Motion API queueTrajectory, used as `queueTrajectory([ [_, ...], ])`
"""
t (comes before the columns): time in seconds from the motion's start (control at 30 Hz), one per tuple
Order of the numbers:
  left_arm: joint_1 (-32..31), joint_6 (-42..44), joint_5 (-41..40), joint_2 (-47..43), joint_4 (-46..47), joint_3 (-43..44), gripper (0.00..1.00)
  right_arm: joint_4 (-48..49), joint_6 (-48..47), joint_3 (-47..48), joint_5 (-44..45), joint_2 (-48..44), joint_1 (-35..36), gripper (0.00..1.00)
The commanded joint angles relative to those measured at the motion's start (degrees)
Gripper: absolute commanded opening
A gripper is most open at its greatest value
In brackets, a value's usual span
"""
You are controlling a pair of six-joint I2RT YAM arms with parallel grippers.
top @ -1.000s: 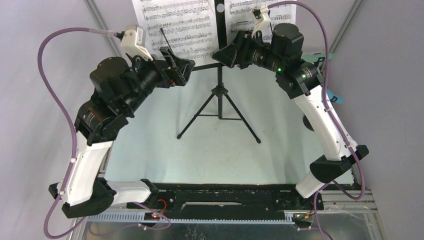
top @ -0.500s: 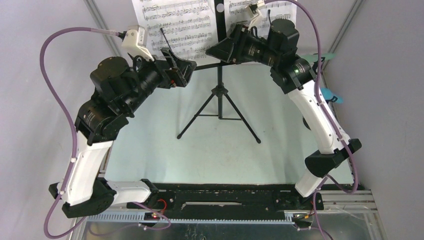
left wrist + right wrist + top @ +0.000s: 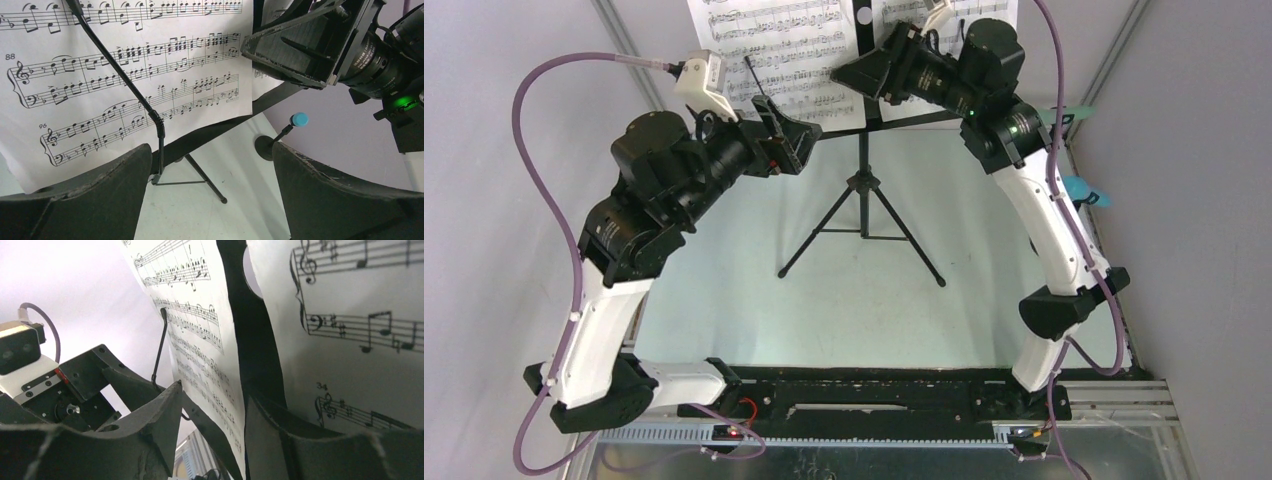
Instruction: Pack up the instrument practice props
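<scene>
Standing upright on the table, the black tripod music rack carries the white sheet-music pages on its desk; the blue toy microphone sits in its round-based holder near the table's right edge. Left end effector: fingers wide apart, facing the left page, holding nothing. Right end effector: fingers partly parted, that page's inner edge between them; contact cannot be told.

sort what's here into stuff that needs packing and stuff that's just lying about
To pack: music stand, sheet-music pages, blue toy microphone, round holder under it.
Just there: purple cables, black mounting rail.
</scene>
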Motion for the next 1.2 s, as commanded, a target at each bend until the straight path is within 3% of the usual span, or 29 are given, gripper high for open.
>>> queueTrajectory([
  [0.0, 0.22, 0.13, 1.13, 0.05, 0.70, -1.04, 0.97, 3.97, 1.59, 2.86, 2.03, 1.43, -0.35, 0.54],
  [0.2, 0.28, 0.32, 0.89, -0.17, 0.57, -1.23, 0.97, 8.96, 1.42, 3.96, 0.19, 3.00, -0.27, 0.54],
  [0.43, 0.29, 0.20, 0.80, -0.03, 0.53, -1.40, 0.97, 12.15, 0.30, 4.09, 0.05, 3.47, -0.07, 0.43],
  [0.5, 0.21, 0.06, 0.69, 0.06, 0.48, -1.36, 0.97, 12.46, 0.24, 4.21, -0.05, 3.63, -0.09, 0.39],
  [0.8, 1.79, -1.18, -0.07, 0.06, 0.44, 0.96, 1.00, 11.51, -1.68, 3.97, -0.91, 3.01, -0.05, 0.00],
  [1.0, 6.98, -6.89, 5.35, 2.33, 0.57, 4.32, 0.99, 11.14, -3.00, 2.01, 0.14, 1.19, 0.01, 0.00],
  [1.17, 9.04, -8.07, 9.97, 5.84, 0.75, 8.06, 0.86, 10.52, -3.71, 1.62, 0.23, 0.61, 0.17, 0.00],
])
